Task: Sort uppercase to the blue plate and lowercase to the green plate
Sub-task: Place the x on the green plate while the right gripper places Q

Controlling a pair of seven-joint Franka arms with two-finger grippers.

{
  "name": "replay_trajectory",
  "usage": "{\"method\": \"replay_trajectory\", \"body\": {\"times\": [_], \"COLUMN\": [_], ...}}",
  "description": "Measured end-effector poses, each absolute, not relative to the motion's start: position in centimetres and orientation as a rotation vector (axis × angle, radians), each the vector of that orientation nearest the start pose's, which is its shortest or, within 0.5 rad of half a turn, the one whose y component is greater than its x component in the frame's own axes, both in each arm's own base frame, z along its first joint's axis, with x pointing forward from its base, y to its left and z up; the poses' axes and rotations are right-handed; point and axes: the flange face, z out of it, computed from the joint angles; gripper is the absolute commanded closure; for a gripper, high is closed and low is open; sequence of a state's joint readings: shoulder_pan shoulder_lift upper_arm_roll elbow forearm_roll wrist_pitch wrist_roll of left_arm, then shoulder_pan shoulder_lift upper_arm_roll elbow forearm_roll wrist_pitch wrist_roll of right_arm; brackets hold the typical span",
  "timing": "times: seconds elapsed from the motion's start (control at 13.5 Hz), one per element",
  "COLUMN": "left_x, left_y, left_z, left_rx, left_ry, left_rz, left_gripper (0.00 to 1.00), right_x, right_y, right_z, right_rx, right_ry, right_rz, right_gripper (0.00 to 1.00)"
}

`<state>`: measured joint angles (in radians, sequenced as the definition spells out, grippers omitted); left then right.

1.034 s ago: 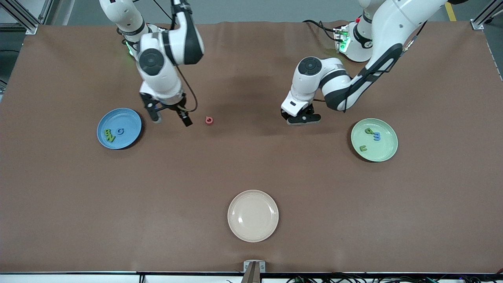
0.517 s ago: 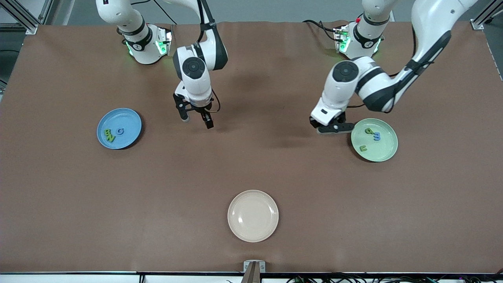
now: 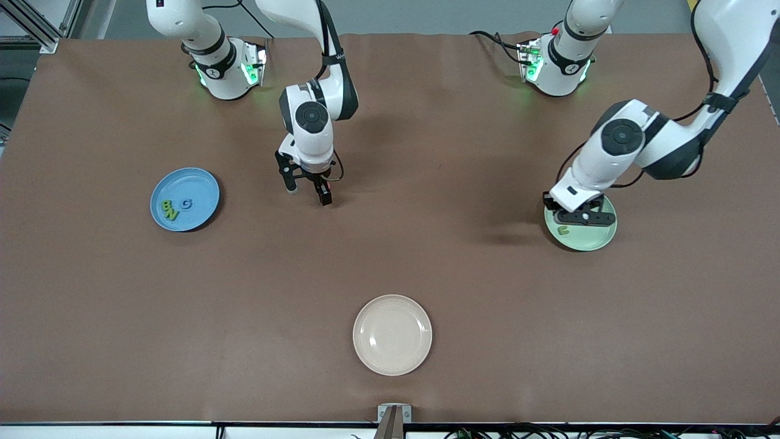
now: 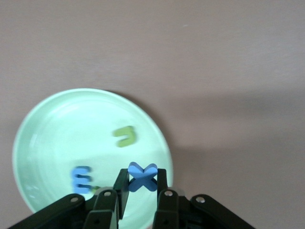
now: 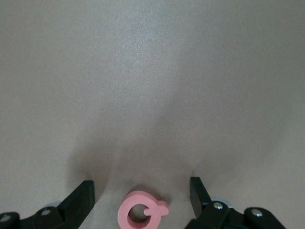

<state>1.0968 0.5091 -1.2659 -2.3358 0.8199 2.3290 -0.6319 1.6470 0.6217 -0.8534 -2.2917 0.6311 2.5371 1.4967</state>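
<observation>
1. The left end effector (image 3: 580, 217) hangs over the green plate (image 3: 600, 239), its fingers (image 4: 162, 183) clamped on a blue x (image 4: 142, 176), as the left wrist view shows.
2. The right end effector (image 3: 308, 194) is low over the bare bench (image 3: 390, 256), toward the right arm's end from the middle; its fingers (image 5: 198, 191) stand wide apart on either side of a pink ring-shaped letter (image 5: 140, 213) and do not touch it.
3. The pink letter lies flat on the bench between those fingers, seen only in the right wrist view; in the front view the end effector hides it.
4. The green plate sits toward the left arm's end of the bench. A green u (image 3: 563, 230) lies in it, and the left wrist view also shows a blue m (image 4: 81, 179) in the plate, apart from the u.
5. A further green piece shows at the edge of the left end effector in the wrist view, too hidden to name.
6. The blue plate (image 3: 204, 183) sits toward the right arm's end of the bench, well apart from the right end effector.
7. In the blue plate lie a green B (image 3: 166, 205) and a green N (image 3: 173, 214), touching or just beside each other, and a blue G (image 3: 186, 203) near them.
8. A cream plate (image 3: 392, 335) lies nearer to the front camera than both other plates, about midway between them.
</observation>
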Motion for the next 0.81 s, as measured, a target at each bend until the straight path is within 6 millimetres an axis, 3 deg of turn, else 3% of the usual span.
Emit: {"method": "replay_trajectory", "body": {"times": [0.44, 0.81], "left_x": [50.8, 51.9], "left_y": [-1.8, 1.1], "left_z": [22.9, 21.1], "left_rx": [-3.075, -3.085], "left_ry": [0.257, 0.304], "left_rz": [0.056, 0.051], "left_gripper": [0.90, 0.85], "right_x": [38.6, 39.2], "right_y": [33.6, 33.8], "right_z": [16.5, 16.8], "right_rx": [-2.672, -2.668], "right_ry": [1.823, 1.856], "right_rz": [-0.140, -0.082], "right_gripper": [0.17, 0.19]}}
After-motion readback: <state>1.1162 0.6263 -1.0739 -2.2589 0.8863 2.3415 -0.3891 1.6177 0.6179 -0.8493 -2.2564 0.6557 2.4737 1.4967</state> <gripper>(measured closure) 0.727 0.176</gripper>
